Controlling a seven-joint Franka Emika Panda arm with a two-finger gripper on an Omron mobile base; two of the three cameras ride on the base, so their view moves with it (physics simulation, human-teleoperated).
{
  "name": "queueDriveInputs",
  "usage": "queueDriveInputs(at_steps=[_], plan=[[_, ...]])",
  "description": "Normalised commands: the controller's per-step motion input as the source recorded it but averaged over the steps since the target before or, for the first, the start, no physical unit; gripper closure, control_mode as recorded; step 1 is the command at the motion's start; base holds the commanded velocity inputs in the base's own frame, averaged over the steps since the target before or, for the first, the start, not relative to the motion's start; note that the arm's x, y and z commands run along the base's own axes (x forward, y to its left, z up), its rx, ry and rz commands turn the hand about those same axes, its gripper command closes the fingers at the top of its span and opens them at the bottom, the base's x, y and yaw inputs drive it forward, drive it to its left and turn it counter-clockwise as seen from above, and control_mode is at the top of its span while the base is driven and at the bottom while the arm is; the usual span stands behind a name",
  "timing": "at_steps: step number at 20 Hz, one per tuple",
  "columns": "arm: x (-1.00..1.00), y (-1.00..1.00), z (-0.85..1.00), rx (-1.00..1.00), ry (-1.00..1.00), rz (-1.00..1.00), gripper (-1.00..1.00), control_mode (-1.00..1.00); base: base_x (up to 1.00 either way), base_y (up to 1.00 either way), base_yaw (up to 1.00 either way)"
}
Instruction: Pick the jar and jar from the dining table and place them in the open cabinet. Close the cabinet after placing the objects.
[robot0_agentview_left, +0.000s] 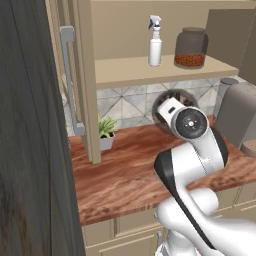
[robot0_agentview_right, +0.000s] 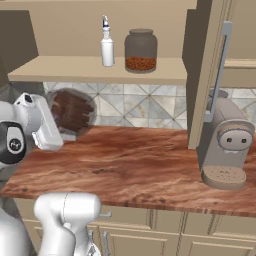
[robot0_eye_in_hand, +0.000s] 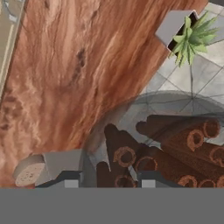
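My gripper (robot0_eye_in_hand: 109, 180) is shut on the jar of brown sticks (robot0_eye_in_hand: 162, 148), which it holds lying on its side above the wood-grain counter (robot0_agentview_right: 140, 160), in front of the tiled wall. This jar (robot0_agentview_right: 72, 111) hangs below the left part of the open cabinet's shelf (robot0_agentview_right: 60, 70). In the left base view the jar (robot0_agentview_left: 167, 100) peeks out behind my hand. The other jar (robot0_agentview_left: 190, 47), with reddish-brown grains, stands upright on the shelf (robot0_agentview_left: 130, 70), also seen from the right (robot0_agentview_right: 140, 50). The cabinet doors (robot0_agentview_left: 85, 80) (robot0_agentview_right: 207, 75) stand open. The dining table is out of view.
A white spray bottle (robot0_agentview_left: 155, 42) stands on the shelf just left of the grain jar. A grey coffee machine (robot0_agentview_right: 225, 145) sits at the counter's right, a small potted plant (robot0_agentview_left: 106, 131) at its left. A dark panel (robot0_agentview_left: 30, 150) fills the left foreground.
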Motion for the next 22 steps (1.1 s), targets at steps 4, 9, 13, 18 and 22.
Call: queueDriveInputs(at_steps=[4,9,13,18,22], plan=[[0.24,0.00,0.21,0.22,-0.05,-0.10,1.00,-1.00,0.00,0.00,0.00],[0.23,0.08,0.32,0.29,-0.06,-0.04,1.00,-1.00,0.00,0.00,0.00],[0.29,0.15,0.31,0.31,-0.05,0.00,1.00,-1.00,0.00,0.00,0.00],[0.38,0.10,0.26,0.31,-0.02,0.02,1.00,-1.00,0.00,0.00,0.00],[0.46,0.12,0.24,0.27,-0.01,0.03,1.00,-1.00,0.00,0.00,0.00]])
